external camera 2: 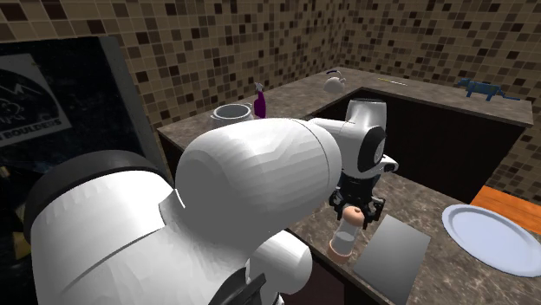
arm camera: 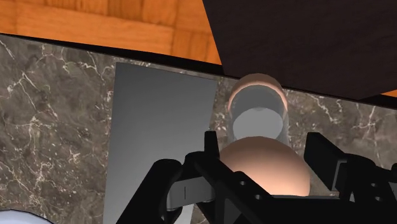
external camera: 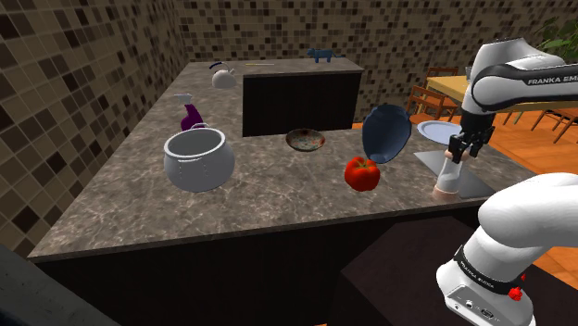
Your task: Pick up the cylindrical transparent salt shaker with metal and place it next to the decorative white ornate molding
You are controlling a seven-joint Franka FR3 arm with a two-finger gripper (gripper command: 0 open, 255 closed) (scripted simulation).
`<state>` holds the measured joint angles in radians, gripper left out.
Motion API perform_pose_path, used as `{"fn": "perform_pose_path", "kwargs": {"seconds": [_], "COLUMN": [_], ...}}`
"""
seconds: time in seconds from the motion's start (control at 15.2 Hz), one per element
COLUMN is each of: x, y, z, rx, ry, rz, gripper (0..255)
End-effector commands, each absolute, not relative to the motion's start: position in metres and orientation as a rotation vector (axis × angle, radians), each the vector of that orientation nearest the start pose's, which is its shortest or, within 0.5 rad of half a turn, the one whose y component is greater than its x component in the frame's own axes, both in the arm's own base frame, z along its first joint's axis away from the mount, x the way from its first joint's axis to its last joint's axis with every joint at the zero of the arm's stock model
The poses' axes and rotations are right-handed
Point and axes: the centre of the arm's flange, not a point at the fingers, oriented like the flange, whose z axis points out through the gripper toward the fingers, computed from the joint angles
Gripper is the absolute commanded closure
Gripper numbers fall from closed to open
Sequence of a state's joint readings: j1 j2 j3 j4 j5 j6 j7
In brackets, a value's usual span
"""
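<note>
**Shaker upright beside molding, jaws around its cap**

Gripper hangs vertical over the worktop's near right corner in the shoulder view, close to the stand. The jaws are wide apart around the shaker. In the wrist view the two fingers stand either side of its rounded copper-pink cap, with a gap showing at the right finger. The jaws are high, around the cap and not the clear body, probably because the cap is the firmer part and this leaves the base free to meet the worktop.

Shaker position: upright, with the base at or on the worktop, hard by the worktop's near edge. I cannot tell whether it bears its own weight.

Molding: it is drawn as a plain grey flat slab lying on the worktop. The shaker is just beside one long edge, not on top of it.

Other items are well apart to the left in the shoulder view: tomato and pot. A plate lies beyond the molding.

Judgement: the shaker is already where the task wants it, so this reads as the set-down step. The next move calls for rising straight up.

Risk: the shaker is tall and narrow and sits close to the edge. Any sideways drag on the way up could tip it off the worktop.
</note>
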<state>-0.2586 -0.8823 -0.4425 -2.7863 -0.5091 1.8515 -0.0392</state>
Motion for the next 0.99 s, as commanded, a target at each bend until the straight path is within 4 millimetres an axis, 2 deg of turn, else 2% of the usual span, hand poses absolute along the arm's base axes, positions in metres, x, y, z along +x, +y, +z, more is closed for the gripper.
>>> {"fn": "perform_pose_path", "kwargs": {"seconds": [0.0,0.53,0.59,0.92], "x": [0.2099,0.2099,0.2099,0.2099], "y": [-0.2110,-0.2110,-0.2110,-0.2109], "z": [0.4066,0.4066,0.4066,0.4066], "rx": [-3.211,-3.211,-3.211,-3.211], "ry": [0.539,0.539,0.539,0.539], "rz": [0.177,0.177,0.177,0.177], "gripper": [255,255,0,0]}}
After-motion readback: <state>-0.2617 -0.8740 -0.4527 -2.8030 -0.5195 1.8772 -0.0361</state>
